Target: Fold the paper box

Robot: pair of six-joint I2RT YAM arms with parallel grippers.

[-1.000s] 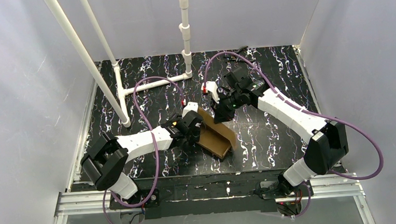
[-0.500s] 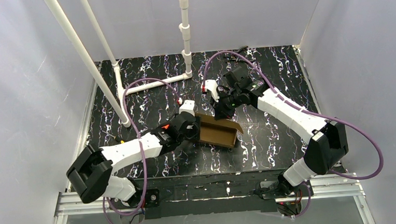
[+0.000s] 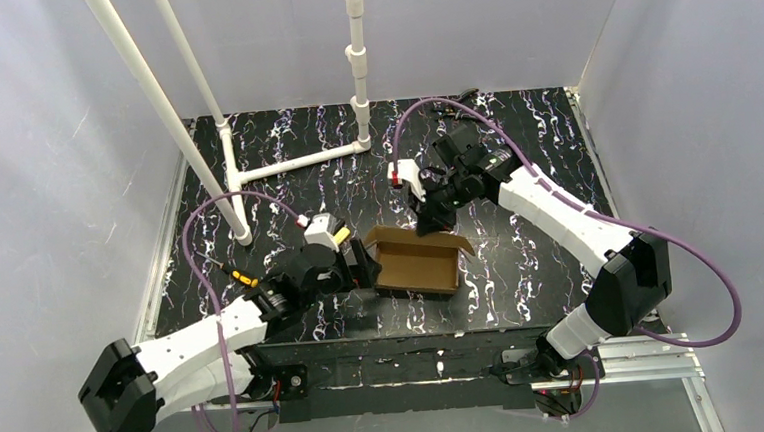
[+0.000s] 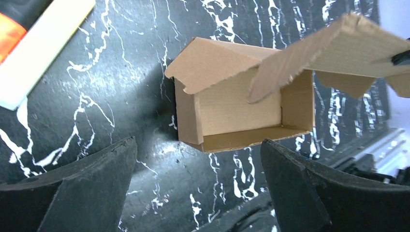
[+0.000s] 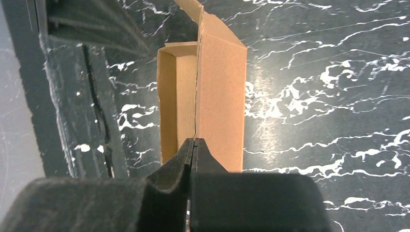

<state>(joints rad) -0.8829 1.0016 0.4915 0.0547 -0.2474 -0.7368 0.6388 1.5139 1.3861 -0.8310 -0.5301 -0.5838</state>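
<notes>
The brown paper box [image 3: 416,262] lies on the black marbled table, half formed, with its hollow open. In the left wrist view the paper box [image 4: 241,108] shows its inside, with one flap hanging over it. My left gripper [image 3: 359,263] is open just left of the box and touches nothing; its fingers [image 4: 77,186] spread wide around bare table. My right gripper [image 3: 427,223] is at the box's far edge, shut on the thin edge of the raised flap. In the right wrist view the right gripper [image 5: 194,143] pinches that flap of the paper box [image 5: 221,92].
A white pipe frame [image 3: 290,162] lies at the back left, with an upright pipe [image 3: 356,57] and slanted poles [image 3: 166,109]. An orange-tipped marker [image 3: 243,279] and a pale stick [image 4: 48,43] lie left of the left gripper. A metal rail [image 3: 408,373] runs along the near edge.
My left gripper let go of the box, opened wide and rose. The box swung from slanted to lying level. My right gripper closed fully on the flap.
</notes>
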